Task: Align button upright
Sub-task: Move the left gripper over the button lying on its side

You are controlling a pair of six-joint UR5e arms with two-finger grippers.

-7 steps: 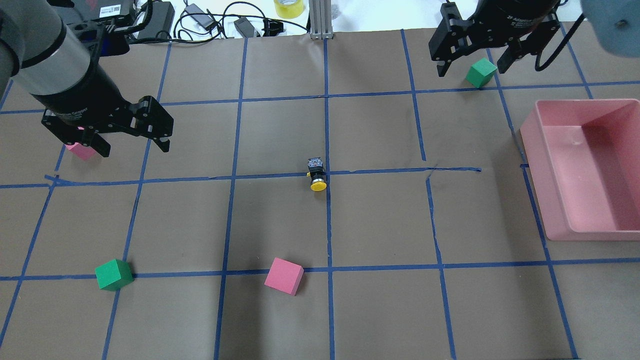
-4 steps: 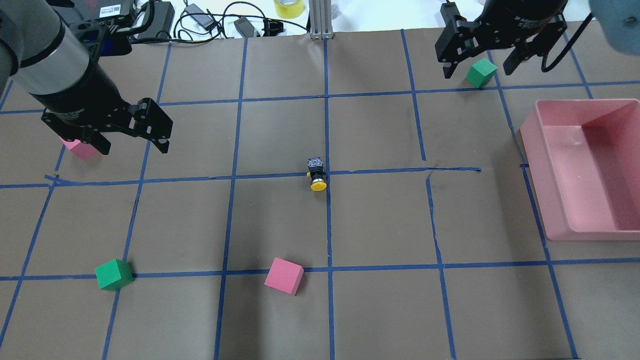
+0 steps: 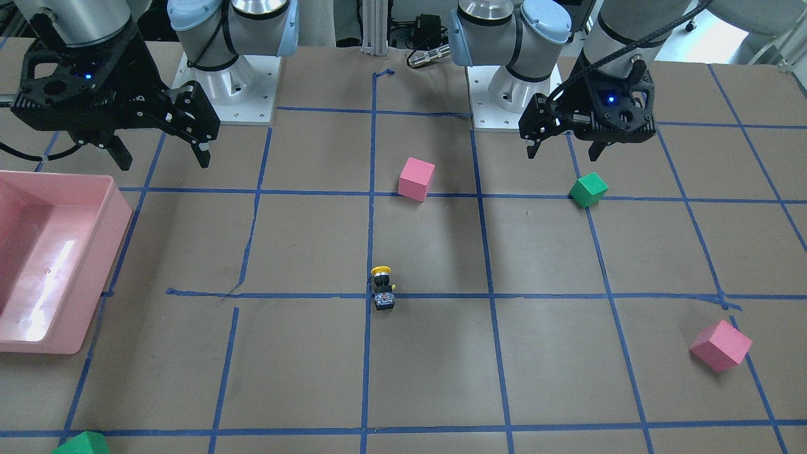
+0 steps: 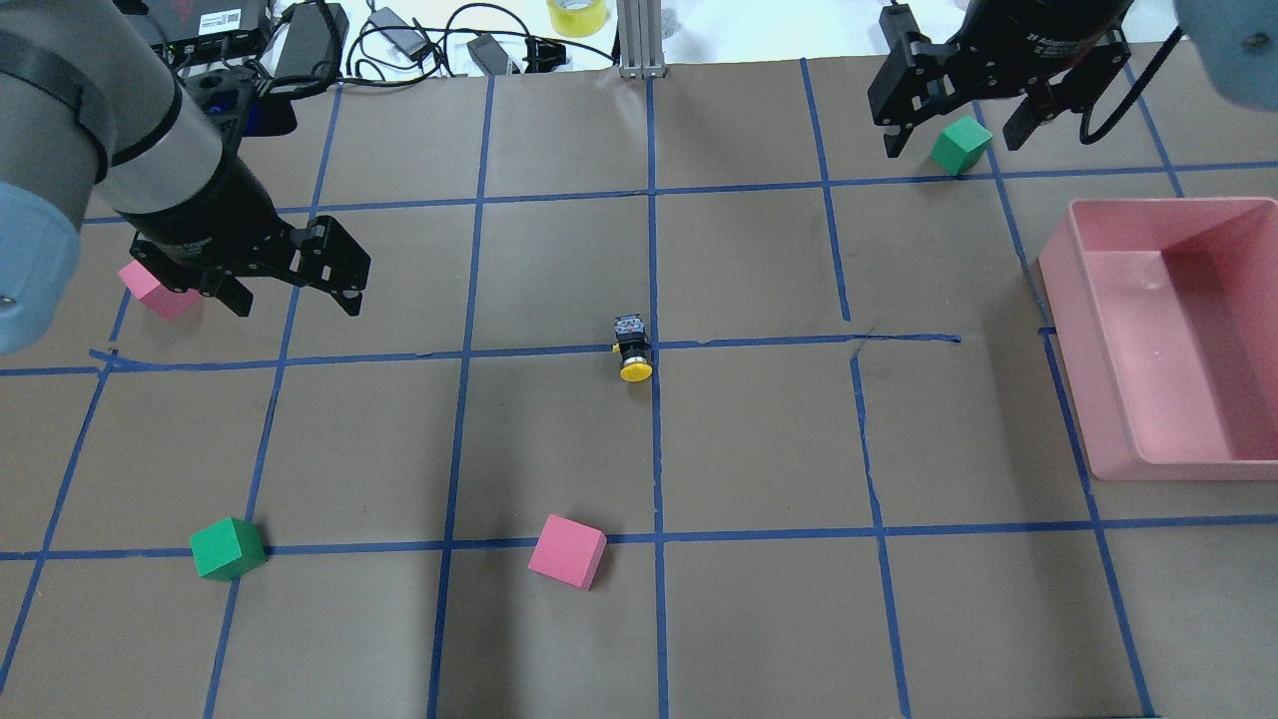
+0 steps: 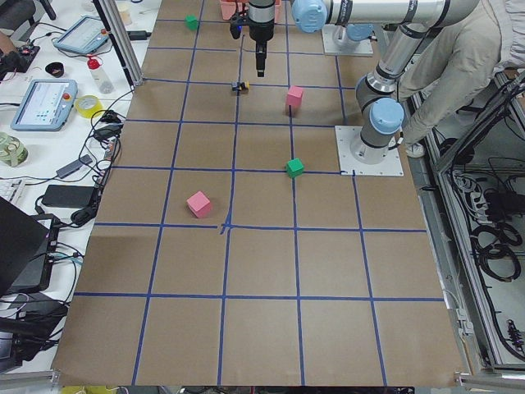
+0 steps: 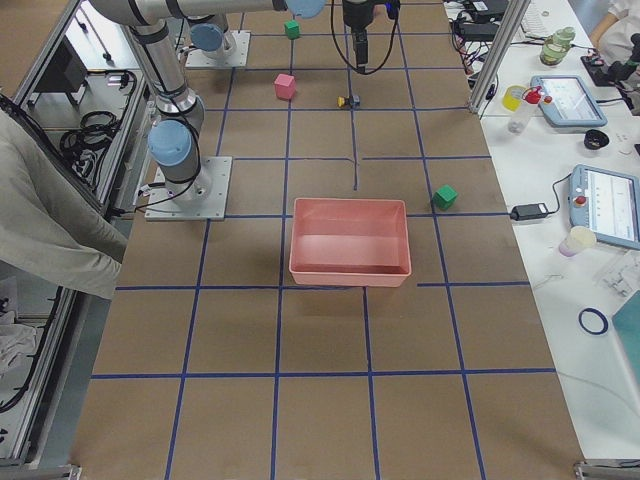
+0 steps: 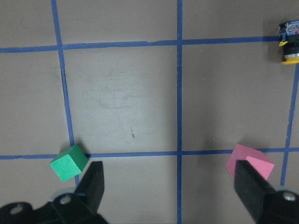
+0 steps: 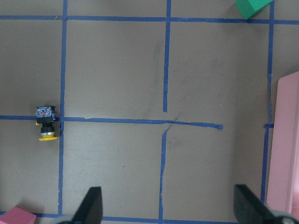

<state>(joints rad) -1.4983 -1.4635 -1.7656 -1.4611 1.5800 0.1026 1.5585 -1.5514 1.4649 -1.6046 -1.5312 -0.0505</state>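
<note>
Our left gripper (image 4: pixel 296 300) hangs above the surface (image 4: pixel 759 439) with its fingers (image 7: pixel 93 182) spread wide and nothing between them. In its wrist view the gap frames bare brown paper and a crossing of blue tape. A green cube (image 7: pixel 69 162) sits just by one fingertip and a pink cube (image 7: pixel 249 163) by the other. From overhead, another pink cube (image 4: pixel 160 292) shows partly behind this gripper on its outer side.

Our right gripper (image 4: pixel 949 145) is spread just as wide and holds nothing. From overhead, a second green cube (image 4: pixel 960 144) appears between its fingers. The right wrist view, though, shows that cube (image 8: pixel 252 7) only at the frame's upper edge, with the surface far below.

The button (image 4: pixel 632 350) lies on its side near the middle of the surface, well apart from both grippers. It sits at a crossing of two tape lines, just beside the lengthwise one. Its yellow cap points toward the robot's base and its grey contact block points away. The front-facing view (image 3: pixel 382 289) shows the same pose, and the button also appears at the upper right edge of the left wrist view (image 7: pixel 290 42).

A pink bin (image 4: pixel 1080 340) stands at the right edge of the overhead view, beyond the right gripper's side.
</note>
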